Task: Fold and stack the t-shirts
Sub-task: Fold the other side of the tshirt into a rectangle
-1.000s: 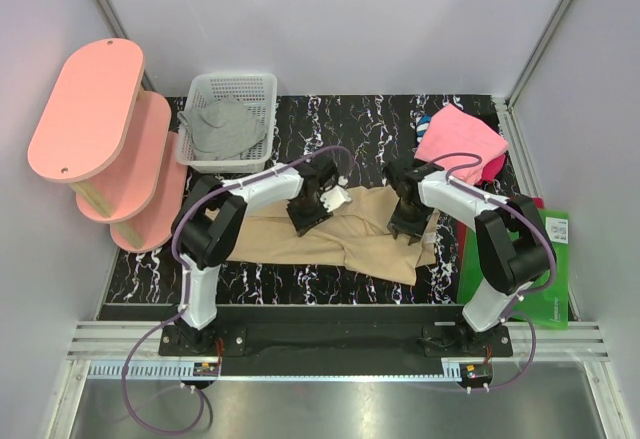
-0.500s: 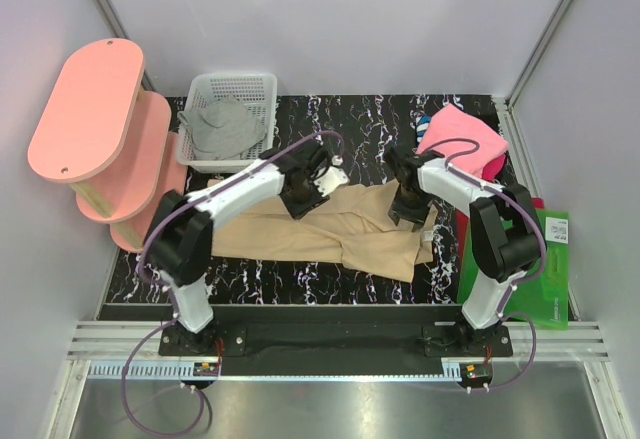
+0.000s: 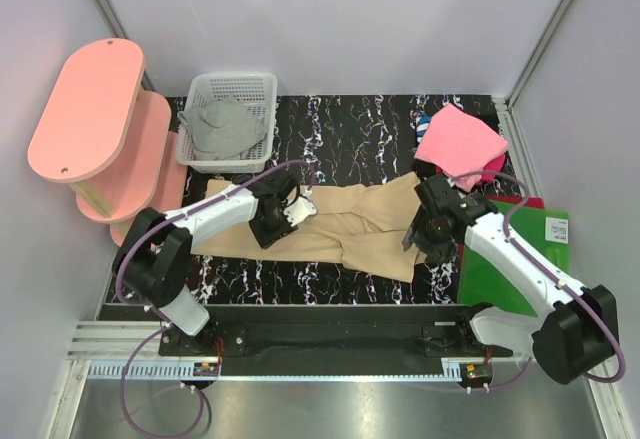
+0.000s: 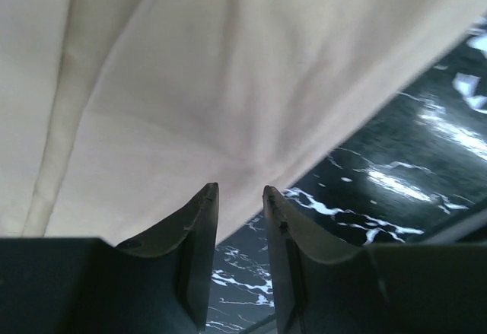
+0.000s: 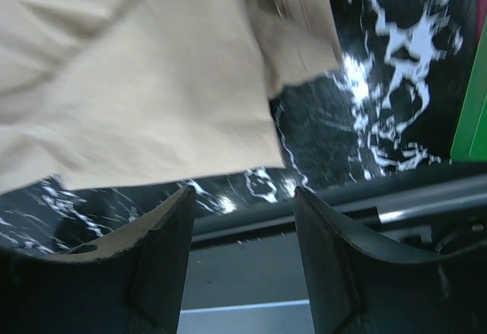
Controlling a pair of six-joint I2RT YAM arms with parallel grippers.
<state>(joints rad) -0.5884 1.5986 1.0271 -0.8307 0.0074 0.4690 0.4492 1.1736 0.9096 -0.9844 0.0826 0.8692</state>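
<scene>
We find the pair of tan trousers spread across the centre of the tabletop (image 3: 350, 129). We note the left claw (image 4: 240, 193) part open above its edge at centre left. The right claw (image 5: 243, 193) stands open, holding nothing, at its right edge.

Light: bright, even | glare: table (image 4: 396, 182) sheen | blur: right wrist view smeared

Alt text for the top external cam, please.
From above: two robot arms over a pair of tan trousers lying on a black marbled table, left gripper part open above it, right gripper open at its right edge. A grey t-shirt sits in a white basket; a pink t-shirt lies far right.
</scene>
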